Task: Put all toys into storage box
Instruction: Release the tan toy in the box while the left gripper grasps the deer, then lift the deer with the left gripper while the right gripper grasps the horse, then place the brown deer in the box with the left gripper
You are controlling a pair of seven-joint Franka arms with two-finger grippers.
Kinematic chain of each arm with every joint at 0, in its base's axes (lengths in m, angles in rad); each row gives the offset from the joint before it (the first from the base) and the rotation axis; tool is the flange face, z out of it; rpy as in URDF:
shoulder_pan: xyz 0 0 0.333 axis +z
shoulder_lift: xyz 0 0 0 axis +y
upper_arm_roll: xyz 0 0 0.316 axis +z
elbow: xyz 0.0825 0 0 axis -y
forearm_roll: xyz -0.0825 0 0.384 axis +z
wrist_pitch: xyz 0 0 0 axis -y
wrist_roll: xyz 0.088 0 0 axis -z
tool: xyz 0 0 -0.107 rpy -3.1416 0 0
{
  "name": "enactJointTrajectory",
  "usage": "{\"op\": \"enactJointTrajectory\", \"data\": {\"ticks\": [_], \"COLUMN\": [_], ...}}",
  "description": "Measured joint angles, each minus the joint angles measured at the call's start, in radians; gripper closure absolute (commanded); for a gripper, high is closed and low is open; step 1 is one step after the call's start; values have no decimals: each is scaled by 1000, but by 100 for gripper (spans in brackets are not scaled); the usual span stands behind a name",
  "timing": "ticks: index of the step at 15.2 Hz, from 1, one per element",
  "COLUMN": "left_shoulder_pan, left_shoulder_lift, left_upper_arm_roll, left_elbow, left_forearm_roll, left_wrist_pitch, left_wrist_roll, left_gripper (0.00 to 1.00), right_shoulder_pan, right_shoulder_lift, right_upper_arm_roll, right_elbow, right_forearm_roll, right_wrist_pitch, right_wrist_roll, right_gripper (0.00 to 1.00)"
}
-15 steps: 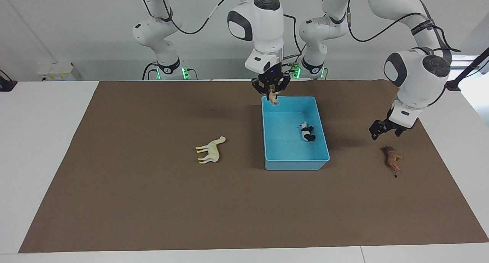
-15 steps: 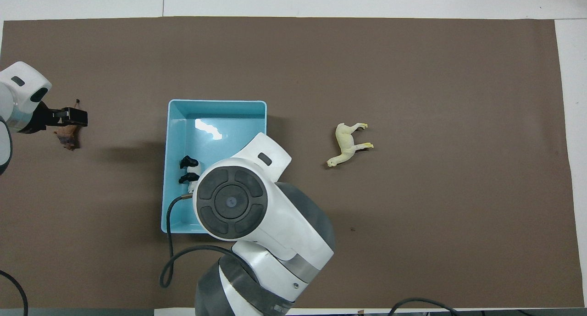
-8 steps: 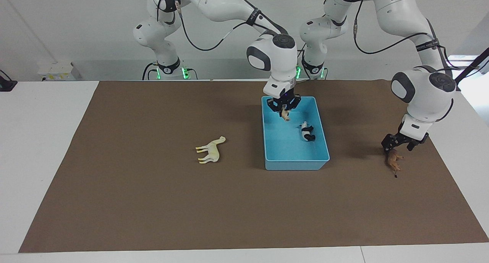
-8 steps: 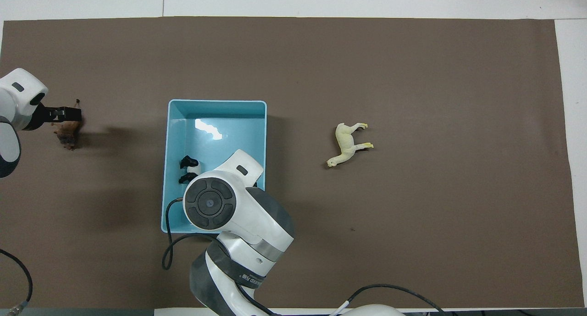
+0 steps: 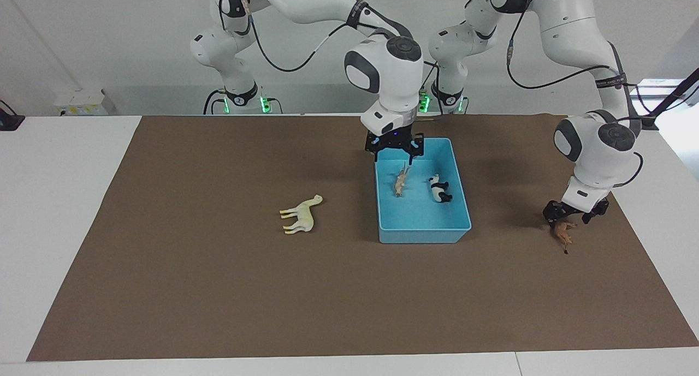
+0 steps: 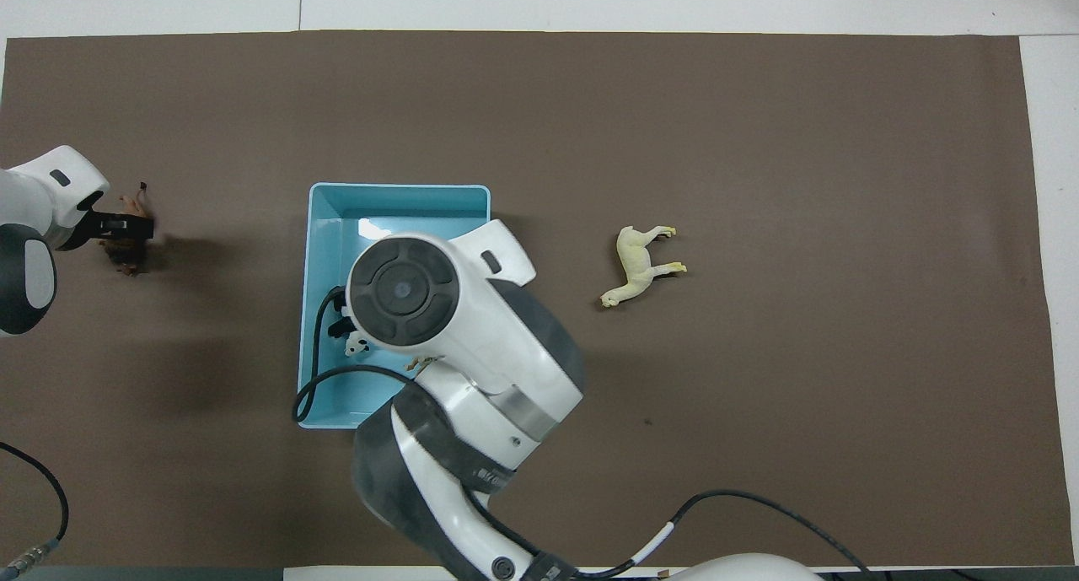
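The light blue storage box [image 5: 461, 223] stands mid-table, also in the overhead view [image 6: 396, 190]. The black-and-white panda [image 5: 438, 189] and the tan big cat [image 5: 401, 183] lie inside it. My right gripper [image 5: 397, 152] is open and empty just above the box's end nearest the robots; its own arm hides it in the overhead view. The cream long-necked toy [image 5: 300, 215] lies on the mat beside the box, toward the right arm's end [image 6: 641, 265]. My left gripper [image 5: 568, 215] is down at the brown maned toy [image 5: 562, 233], at its end nearest the robots [image 6: 126, 252].
A brown mat [image 5: 218, 288] covers the table, with white tabletop around it. Both arms' bases and cables stand at the robots' edge. The right arm's wrist covers much of the box in the overhead view.
My right gripper lowered into the box, opened, let the tan big cat fall to the box floor, then rose slightly. My left gripper came down from above the mat onto the brown maned toy.
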Motion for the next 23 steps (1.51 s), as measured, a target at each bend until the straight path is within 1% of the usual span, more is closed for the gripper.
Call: {"op": "enactJointTrajectory", "data": {"ticks": [1, 2, 4, 5, 6, 8, 11, 13, 14, 15, 17, 20, 22, 23], "left_shoulder_pan": [7, 11, 14, 14, 13, 14, 13, 11, 6, -2, -42, -171, -265, -312], "left_shoulder_lift": [0, 0, 0, -1, -3, -4, -5, -6, -10, -20, -68, -178, -241, -261], "left_upper_arm_roll": [0, 0, -1, -4, -9, -10, -11, -14, -17, -21, -30, -35, -38, -39], "left_elbow": [-14, -28, -49, -52, -53, -53, -47, -28, -11, 11, 54, 81, 77, 70], "left_forearm_roll": [0, 0, 0, 0, 0, 0, 0, 0, 0, -1, -22, -104, -166, -194], "left_wrist_pitch": [3, 8, 20, 23, 23, 23, 14, -22, -57, -106, -249, -470, -562, -584], "left_wrist_roll": [-3, -18, -68, -82, -91, -102, -122, -127, -137, -156, -215, -358, -489, -562], "left_gripper": [0, 12, 68, 94, 100, 100, 100, 100, 100, 100, 100, 100, 100, 100], "right_shoulder_pan": [-36, -76, -151, -186, -218, -259, -278, -288, -291, -293, -293, -293, -293, -292], "right_shoulder_lift": [-9, -13, -11, -11, -11, -18, -58, -80, -88, -93, -101, -101, -101, -100], "right_upper_arm_roll": [-10, -14, -18, -18, -19, -19, -19, -19, -19, -19, -18, -18, -16, -16], "right_elbow": [1, 1, -9, -22, -42, -114, -323, -431, -464, -487, -518, -537, -543, -547], "right_forearm_roll": [-2, -6, -14, -16, -16, -16, -18, -20, -20, -20, -21, -22, -22, -22], "right_wrist_pitch": [-11, -23, -32, -31, -23, 41, 240, 323, 347, 366, 398, 428, 449, 458], "right_wrist_roll": [-38, -101, -243, -301, -355, -443, -550, -612, -631, -643, -663, -676, -680, -680], "right_gripper": [0, 0, 0, 0, 0, 0, 0, 0, 0, 0, 0, 0, 0, 0]}}
